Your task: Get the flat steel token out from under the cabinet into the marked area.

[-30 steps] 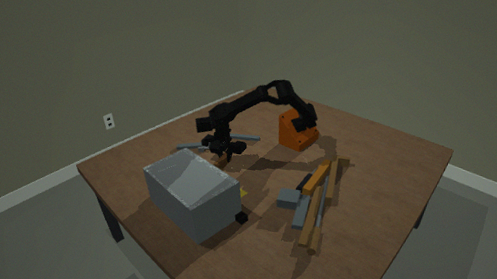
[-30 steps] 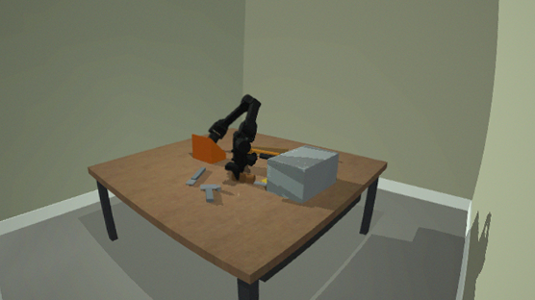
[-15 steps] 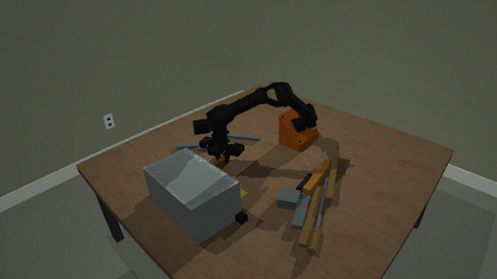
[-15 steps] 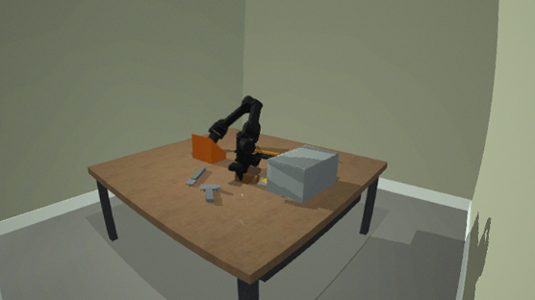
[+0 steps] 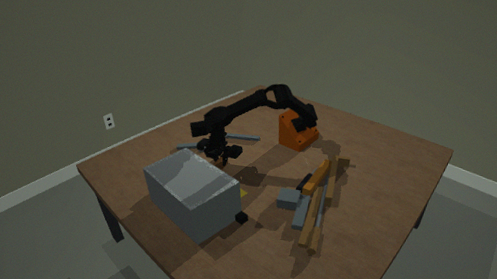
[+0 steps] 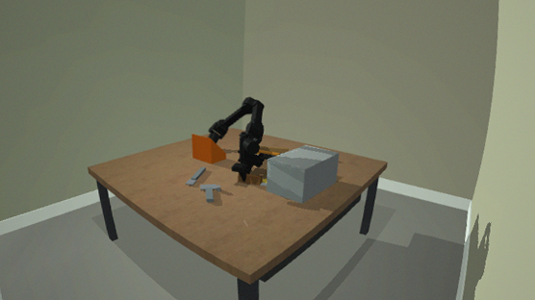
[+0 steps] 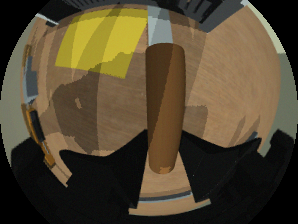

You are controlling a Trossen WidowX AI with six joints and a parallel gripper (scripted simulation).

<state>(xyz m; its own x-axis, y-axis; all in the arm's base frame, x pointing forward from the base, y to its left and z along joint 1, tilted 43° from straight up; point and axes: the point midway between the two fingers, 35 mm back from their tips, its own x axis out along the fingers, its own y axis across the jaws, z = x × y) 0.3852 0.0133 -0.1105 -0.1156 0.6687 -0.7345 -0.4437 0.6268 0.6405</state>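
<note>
The gripper [image 5: 219,159] [image 6: 244,175] [image 7: 164,134] is shut on the brown round handle [image 7: 166,100] of a tool, low in front of the cabinet. The tool's flat grey blade [image 7: 160,29] points towards the cabinet [image 5: 195,204] [image 6: 304,173], a grey box whose dark slotted lower front shows at the top of the wrist view. The blade's far end is hidden in the wrist view. The yellow marked area [image 5: 243,193] [image 7: 102,37] lies on the table in front of the cabinet, left of the blade in the wrist view. I cannot make out the steel token in any view.
A small black block [image 5: 242,217] sits by the cabinet's corner. A grey T-shaped piece [image 6: 209,192] and a grey bar [image 5: 245,137] [image 6: 196,176] lie on the other side. A grey block [image 5: 288,199] and several long wooden and grey pieces lie opposite. The orange arm base [image 5: 293,134] [image 6: 206,150] stands behind.
</note>
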